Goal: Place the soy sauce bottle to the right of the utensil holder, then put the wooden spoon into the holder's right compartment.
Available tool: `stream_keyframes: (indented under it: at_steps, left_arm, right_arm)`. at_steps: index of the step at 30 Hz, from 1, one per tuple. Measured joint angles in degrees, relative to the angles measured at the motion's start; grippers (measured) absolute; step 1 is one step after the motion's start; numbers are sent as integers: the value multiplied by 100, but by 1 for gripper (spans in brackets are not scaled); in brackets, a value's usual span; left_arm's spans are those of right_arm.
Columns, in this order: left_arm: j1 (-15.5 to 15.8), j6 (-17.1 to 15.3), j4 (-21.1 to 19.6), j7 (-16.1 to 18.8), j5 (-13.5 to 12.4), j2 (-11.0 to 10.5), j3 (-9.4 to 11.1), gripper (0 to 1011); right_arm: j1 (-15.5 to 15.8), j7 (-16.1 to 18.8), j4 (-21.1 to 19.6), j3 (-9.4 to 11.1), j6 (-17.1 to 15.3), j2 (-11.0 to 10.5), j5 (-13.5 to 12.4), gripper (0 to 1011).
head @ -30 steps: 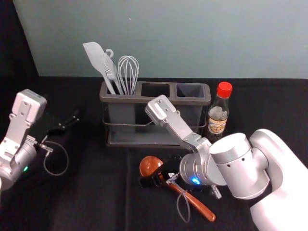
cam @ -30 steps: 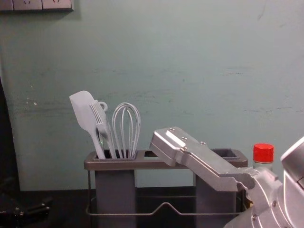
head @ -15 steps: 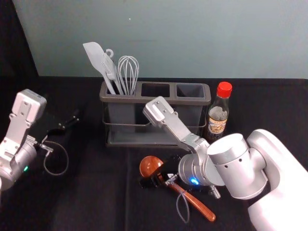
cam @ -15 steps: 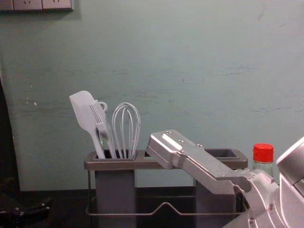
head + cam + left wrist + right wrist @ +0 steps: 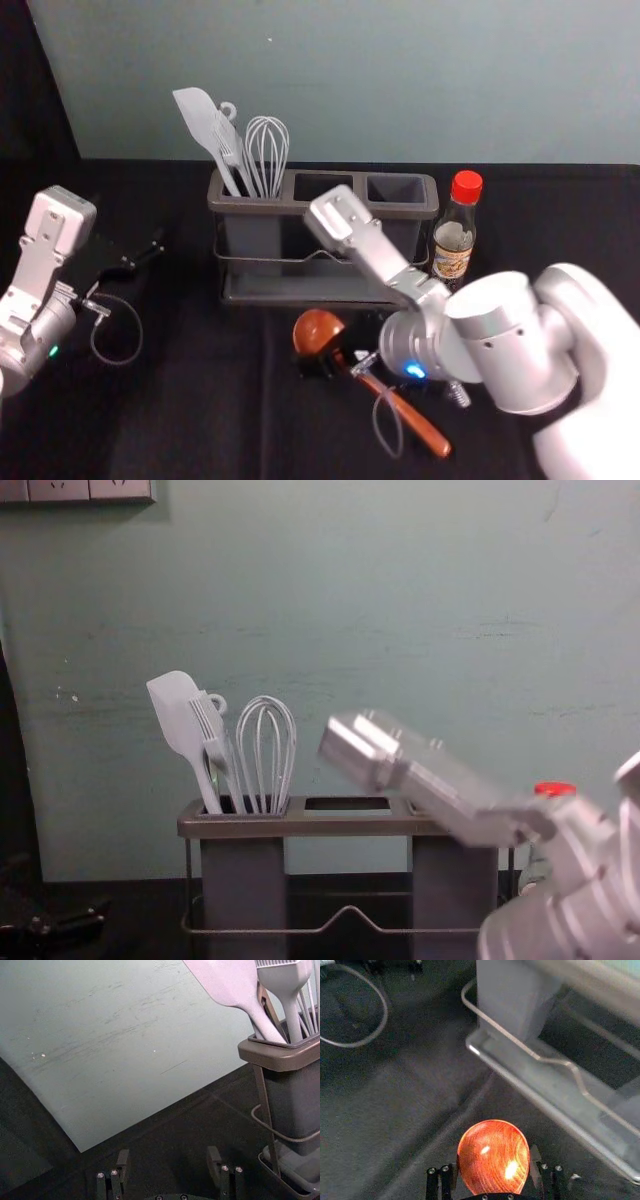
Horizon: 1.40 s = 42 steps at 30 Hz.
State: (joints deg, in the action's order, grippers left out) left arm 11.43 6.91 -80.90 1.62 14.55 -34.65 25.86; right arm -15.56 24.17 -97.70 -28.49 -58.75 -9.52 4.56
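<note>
Right gripper (image 5: 494,1164), before the holder (image 5: 260,206), clasps the spoon (image 5: 405,408) by its bowl (image 5: 492,1142), leaving you the handle (image 5: 430,436) (probably to enter first); left gripper (image 5: 168,1155) parks wide, at left.

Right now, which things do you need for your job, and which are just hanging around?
For the job:
- soy sauce bottle, beside the holder's right end
- wooden spoon, in the right gripper
- utensil holder
- right hand, at the spoon

Just around:
- spatula and whisk, standing in the left compartment
- left hand, open, off to the left
</note>
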Motion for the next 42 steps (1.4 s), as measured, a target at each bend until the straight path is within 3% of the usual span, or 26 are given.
stream_keyframes:
  at_steps: [7,12,13,15,16,19,21,25,26,32,35,42]
  left_arm:
    - [0,0,0,0,0,0,0,1000]
    - [0,0,0,0,0,0,0,1000]
    - [0,0,0,0,0,0,0,1000]
    - [0,0,0,0,0,0,0,1000]
    - [0,0,0,0,0,0,0,1000]
    - [0,0,0,0,0,0,0,1000]
    - [0,0,0,0,0,0,0,1000]
    - [0,0,0,0,0,0,0,1000]
    - [0,0,0,0,0,0,0,1000]
    - [0,0,0,0,0,0,0,1000]
    - [0,0,0,0,0,0,0,1000]
    - [0,0,0,0,0,0,0,1000]
  right_arm:
    - [373,-66,-875,351,47,-113,37,838]
    - [787,-237,-1534,874,292,-65,14,837]
    - [917,-301,-1688,1037,434,-28,-1,837]
    - [1049,-377,-1845,1178,641,14,-11,837]
    - [1198,-438,-1988,1308,901,49,-21,837]
    - [1409,-477,-2161,1445,1391,74,-59,837]
    - [1711,-537,-2346,1574,2113,102,-125,837]
    - [1982,-655,-2459,1641,2901,107,-207,837]
    - [2096,-698,-2486,1663,3251,90,-246,837]
    - [2399,-740,-2482,1746,4393,-34,-405,837]
    - [2559,-746,-2366,1818,5242,-127,-513,837]
    - [2706,-621,-2055,1936,6333,-261,-915,837]
